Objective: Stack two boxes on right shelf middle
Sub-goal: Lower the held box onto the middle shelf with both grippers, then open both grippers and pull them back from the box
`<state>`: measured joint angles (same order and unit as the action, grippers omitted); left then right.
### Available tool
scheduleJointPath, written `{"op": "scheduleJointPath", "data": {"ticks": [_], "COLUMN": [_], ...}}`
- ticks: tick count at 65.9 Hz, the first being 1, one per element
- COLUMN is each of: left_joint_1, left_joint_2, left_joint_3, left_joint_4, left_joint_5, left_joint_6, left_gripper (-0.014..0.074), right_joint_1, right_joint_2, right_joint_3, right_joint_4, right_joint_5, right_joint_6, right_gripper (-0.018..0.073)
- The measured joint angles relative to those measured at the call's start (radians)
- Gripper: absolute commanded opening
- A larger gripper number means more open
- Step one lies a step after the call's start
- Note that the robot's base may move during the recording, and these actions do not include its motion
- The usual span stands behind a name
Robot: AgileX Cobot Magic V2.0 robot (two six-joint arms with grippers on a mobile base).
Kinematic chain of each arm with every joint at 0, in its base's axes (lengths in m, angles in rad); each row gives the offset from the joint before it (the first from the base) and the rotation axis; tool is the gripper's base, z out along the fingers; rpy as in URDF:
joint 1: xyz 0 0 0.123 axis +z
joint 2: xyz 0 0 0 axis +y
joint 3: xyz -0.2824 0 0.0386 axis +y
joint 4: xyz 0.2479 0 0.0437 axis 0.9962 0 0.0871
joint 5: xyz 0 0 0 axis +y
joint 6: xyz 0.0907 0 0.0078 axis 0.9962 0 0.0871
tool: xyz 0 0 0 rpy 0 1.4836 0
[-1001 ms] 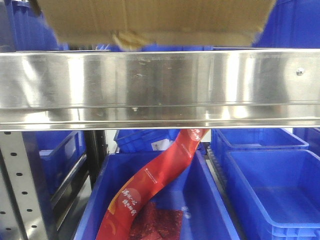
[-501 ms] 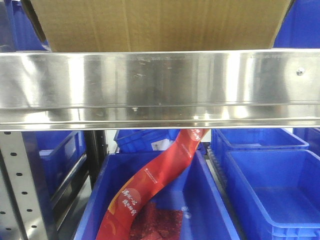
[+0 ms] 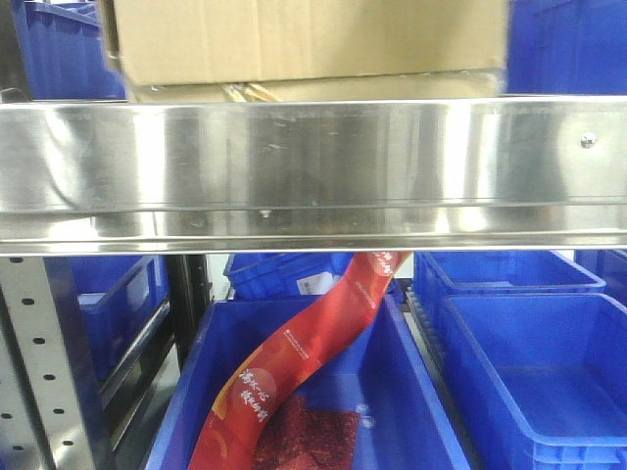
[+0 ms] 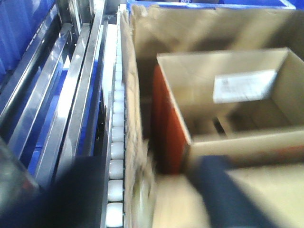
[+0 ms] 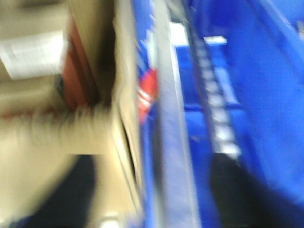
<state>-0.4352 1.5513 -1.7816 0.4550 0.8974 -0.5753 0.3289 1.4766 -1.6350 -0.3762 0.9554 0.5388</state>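
From the front view, my cardboard box (image 3: 309, 41) sits just above the stainless shelf (image 3: 313, 166), its lower edge at the top of the mirror-like lip, and a second tan layer (image 3: 323, 90) shows just under it. My left wrist view shows an open box (image 4: 228, 95) with a white label (image 4: 243, 85) inside, nested within or against a larger cardboard wall (image 4: 133, 118), beside the roller track (image 4: 115, 142). I cannot see my jaws in either wrist view; dark blurred shapes fill the bottom of both, so whether I am clamped or released I cannot tell. I judge this cardboard light but soft: the faces are smooth and flat, but the walls will buckle if I pinch mid-panel. The best hold looks like the corners or the folded rims, where it is stiffest. The right wrist view is too smeared to add more than the box edge (image 5: 118, 95).
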Motion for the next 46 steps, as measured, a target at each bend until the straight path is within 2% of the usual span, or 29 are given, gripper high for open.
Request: {"op": "scheduleJointPath", "data": {"ticks": [4, 7, 21, 27, 36, 46], "left_joint_1": [0.0, 0.0, -0.002, -0.022, -0.058, -0.06], "left_joint_2": [-0.002, -0.002, -0.014, -0.062, -0.181, -0.322], "left_joint_3": [0.0, 0.0, 0.001, 0.043, 0.195, 0.467], "left_joint_4": [0.0, 0.0, -0.022, -0.008, 0.01, 0.01], "left_joint_5": [0.002, 0.004, 0.045, 0.017, -0.124, -0.359], "left_joint_6": [0.0, 0.0, 0.0, 0.0, 0.0, -0.026], "left_gripper": [-0.0098, -0.011, -0.0111, -0.0111, -0.0111, -0.0111], "right_joint_1": [0.0, 0.0, 0.0, 0.0, 0.0, 0.0], "right_joint_2": [0.0, 0.0, -0.009, -0.052, -0.164, -0.274], "right_joint_3": [0.0, 0.0, 0.0, 0.041, 0.186, 0.438], "right_joint_4": [0.0, 0.0, 0.011, 0.015, 0.006, 0.002], "right_joint_5": [0.008, 0.01, 0.027, -0.069, -0.242, -0.452], "right_joint_6": [-0.008, -0.014, -0.02, -0.028, -0.033, -0.033], "right_gripper": [-0.0048, -0.0171, -0.0162, -0.0162, -0.0162, -0.0162]}}
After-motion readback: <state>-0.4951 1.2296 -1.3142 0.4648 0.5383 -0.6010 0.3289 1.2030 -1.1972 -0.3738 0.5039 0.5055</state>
